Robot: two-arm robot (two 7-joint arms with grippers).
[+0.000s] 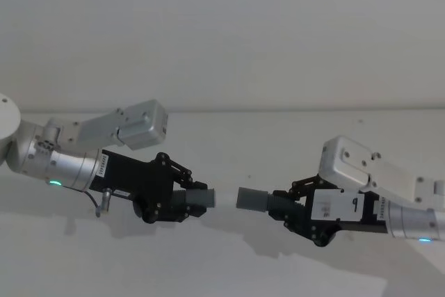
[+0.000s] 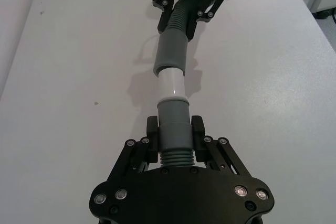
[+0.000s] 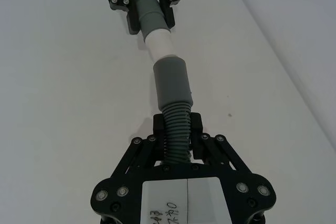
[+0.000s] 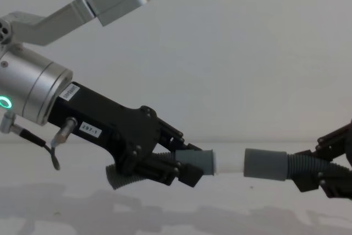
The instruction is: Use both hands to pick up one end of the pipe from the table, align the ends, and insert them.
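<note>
My left gripper (image 1: 188, 198) is shut on the pipe's cuff (image 2: 173, 121) that carries the narrower white tip (image 2: 171, 83). Opposite it, my right gripper (image 1: 288, 208) is shut on the ribbed pipe (image 3: 176, 121) just behind the plain socket cuff (image 3: 172, 82). Both ends are held above the table (image 1: 278, 144), facing each other in one line. In the chest view the white tip (image 4: 229, 163) meets the mouth of the socket (image 4: 265, 164); how deep it sits I cannot tell. Part of the hose (image 4: 116, 178) curls under the left gripper (image 4: 184, 169).
A thin cable with a metal plug (image 4: 55, 155) hangs from the left wrist, below the green ring light (image 1: 54, 183). The white table spreads wide around both arms, ending at a pale wall (image 1: 222, 33) behind.
</note>
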